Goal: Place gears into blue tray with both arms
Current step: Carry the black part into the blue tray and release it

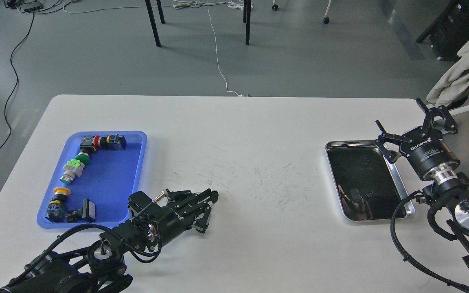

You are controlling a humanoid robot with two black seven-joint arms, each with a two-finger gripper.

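Note:
A small black gear (pixel 215 194) sits on the white table just right of the blue tray (pixel 110 183). My left gripper (pixel 211 196) lies low over the table, and its fingers have come together around the gear. The blue tray holds several push-button switches (pixel 73 169) with red, green and yellow caps; I see no gear inside it. Far to the right, my right gripper (pixel 401 118) hangs open with nothing between its fingers, above the right rim of the steel tray (pixel 356 143).
The steel tray's dark inside shows only reflections. Scuff marks cover the white table (pixel 259 122) in the middle. Chair legs and cables stand on the floor beyond the far edge, and a pale cloth (pixel 462 69) hangs at the far right.

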